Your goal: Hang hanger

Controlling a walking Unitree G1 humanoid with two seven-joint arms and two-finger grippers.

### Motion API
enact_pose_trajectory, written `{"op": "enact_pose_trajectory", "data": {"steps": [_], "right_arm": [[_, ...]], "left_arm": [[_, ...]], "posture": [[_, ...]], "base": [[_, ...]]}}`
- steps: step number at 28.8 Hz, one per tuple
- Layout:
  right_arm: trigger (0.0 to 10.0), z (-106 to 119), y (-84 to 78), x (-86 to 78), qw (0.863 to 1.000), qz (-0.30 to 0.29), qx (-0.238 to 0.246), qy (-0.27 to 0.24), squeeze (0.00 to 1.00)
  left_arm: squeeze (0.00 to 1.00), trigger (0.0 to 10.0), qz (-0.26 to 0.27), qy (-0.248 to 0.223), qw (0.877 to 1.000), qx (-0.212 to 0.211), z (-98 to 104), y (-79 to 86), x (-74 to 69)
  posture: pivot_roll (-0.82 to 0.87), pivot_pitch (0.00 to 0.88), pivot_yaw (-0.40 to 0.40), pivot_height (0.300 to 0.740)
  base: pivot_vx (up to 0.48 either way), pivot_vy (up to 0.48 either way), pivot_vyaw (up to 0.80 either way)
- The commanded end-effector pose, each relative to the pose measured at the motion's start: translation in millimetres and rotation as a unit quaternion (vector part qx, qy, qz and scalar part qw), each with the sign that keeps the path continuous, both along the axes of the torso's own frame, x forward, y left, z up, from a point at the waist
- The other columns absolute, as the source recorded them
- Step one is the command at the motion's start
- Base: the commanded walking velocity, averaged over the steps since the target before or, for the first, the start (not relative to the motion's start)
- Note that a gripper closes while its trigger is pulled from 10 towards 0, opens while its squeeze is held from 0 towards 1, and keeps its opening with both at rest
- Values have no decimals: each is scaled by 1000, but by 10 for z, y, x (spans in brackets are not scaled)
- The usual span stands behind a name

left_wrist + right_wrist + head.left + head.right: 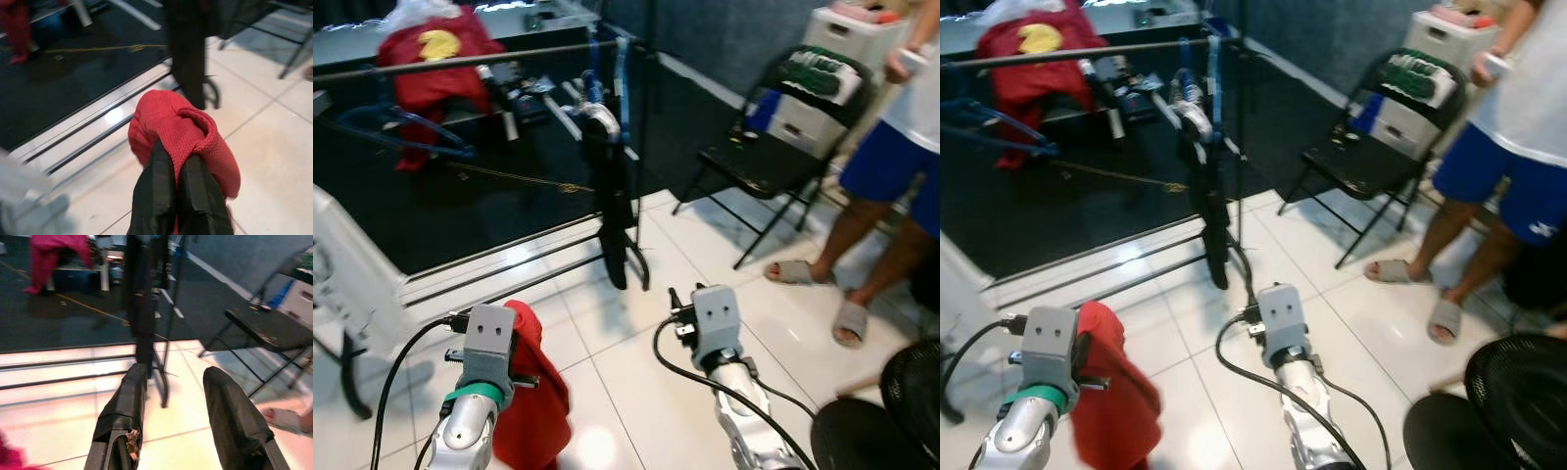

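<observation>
Nearest the camera, the left gripper (178, 188) has its two black fingers pressed close together on a bunched red knitted garment (183, 134), which wraps over the fingertips in the left wrist view and hangs in a loose fold beside the silver left arm in the head views, above the white tiled floor (626, 382). The right gripper (188, 396) is held out over the same tiles, its fingers set wide apart with nothing between them and touching nothing. The right wrist view looks between those fingers to the foot of a black metal clothes rack (509, 54), a detail the head views give only from above. Further on, a long black garment (612, 215) hangs from the near end of the rack's rail, down almost to the floor. A blue plastic hanger (396, 127) hangs tilted below the rail toward the robot's left, and behind it a red garment with a yellow patch (435, 49) is draped over furniture well beyond the rack. The rack stands where the tiles meet a dark floor mat (509, 186). To the robot's right, a black folding chair (773, 157) stands near a stack of white storage boxes (837, 78), and a person in blue shorts and grey slippers (891, 186) stands just beside it.
</observation>
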State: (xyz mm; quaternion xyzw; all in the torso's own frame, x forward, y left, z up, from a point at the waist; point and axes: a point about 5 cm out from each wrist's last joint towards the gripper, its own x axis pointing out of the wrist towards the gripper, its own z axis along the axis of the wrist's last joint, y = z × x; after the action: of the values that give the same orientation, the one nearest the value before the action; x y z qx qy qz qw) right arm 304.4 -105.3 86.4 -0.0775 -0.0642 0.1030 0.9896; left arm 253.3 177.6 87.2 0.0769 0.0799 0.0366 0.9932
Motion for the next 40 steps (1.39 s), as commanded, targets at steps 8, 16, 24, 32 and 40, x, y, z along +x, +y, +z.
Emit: {"op": "enact_pose_trajectory", "data": {"steps": [8, 16, 24, 32, 40], "right_arm": [[10000, 77, 150, 19, 1000, 22, 13, -12, 0], [10000, 189, 229, 43, 999, 33, 26, -27, 0], [10000, 221, 223, 60, 999, 34, 27, -32, 0], [10000, 219, 206, 62, 999, 34, 25, -31, 0], [10000, 243, 175, 65, 999, 31, 20, -34, 0]], "left_arm": [[0, 10000, -6, -30, 999, 22, 118, 10, -12], [0, 10000, 0, -31, 999, 22, 167, 24, -18], [0, 10000, 5, -32, 999, 24, 173, 23, -23], [0, 10000, 5, -33, 999, 24, 168, 7, -33], [0, 10000, -1, -41, 999, 20, 199, -28, -40]], "posture": [[-5, 62, 66, 740], [4, 64, 64, 740], [12, 66, 55, 740], [11, 65, 54, 740], [10, 67, 52, 740]], "base": [[0, 0, -800], [0, 0, -800], [0, 0, -800], [0, 0, -800], [0, 0, -800]]}}
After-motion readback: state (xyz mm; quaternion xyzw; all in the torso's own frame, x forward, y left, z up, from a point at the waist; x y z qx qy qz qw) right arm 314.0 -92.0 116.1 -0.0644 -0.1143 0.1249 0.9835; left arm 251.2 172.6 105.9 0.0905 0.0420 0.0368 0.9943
